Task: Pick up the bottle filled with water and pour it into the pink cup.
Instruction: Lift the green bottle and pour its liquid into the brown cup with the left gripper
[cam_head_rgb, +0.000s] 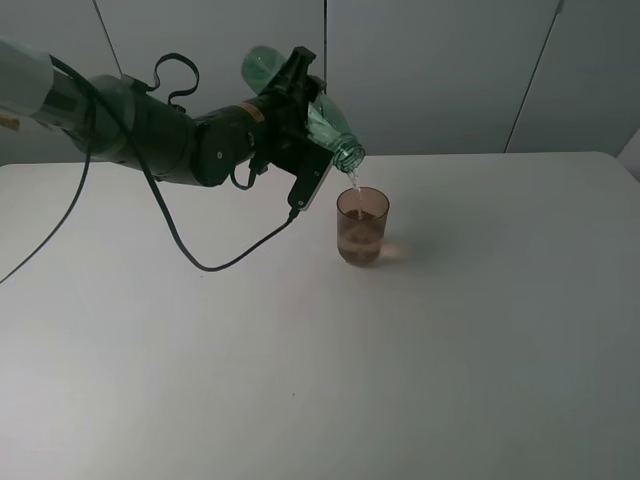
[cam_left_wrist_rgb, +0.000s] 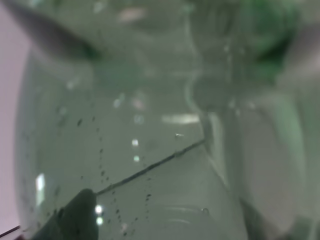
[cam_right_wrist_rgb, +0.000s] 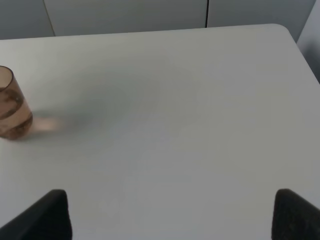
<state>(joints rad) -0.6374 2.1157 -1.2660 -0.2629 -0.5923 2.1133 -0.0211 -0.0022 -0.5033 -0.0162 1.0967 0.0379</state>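
Green bottle (cam_head_rgb: 325, 125) is tipped neck-down above the pink cup (cam_head_rgb: 362, 226) in the high view. The left gripper (cam_head_rgb: 298, 105) is clamped round its body, and a thin water stream (cam_head_rgb: 353, 188) drops into the cup, roughly half full, mid-table (cam_head_rgb: 480, 350). Left wrist: only bottle wall and water, blurred. Right wrist: right gripper (cam_right_wrist_rgb: 170, 215) spread wide, empty, well apart from the cup. Pouring step; next probably more tilt, with the mouth held over the rim.

The bottle (cam_head_rgb: 318, 112) is clear green glossy plastic; the pink cup (cam_head_rgb: 361, 226) translucent, smooth — the surface (cam_head_rgb: 450, 350) matt white.
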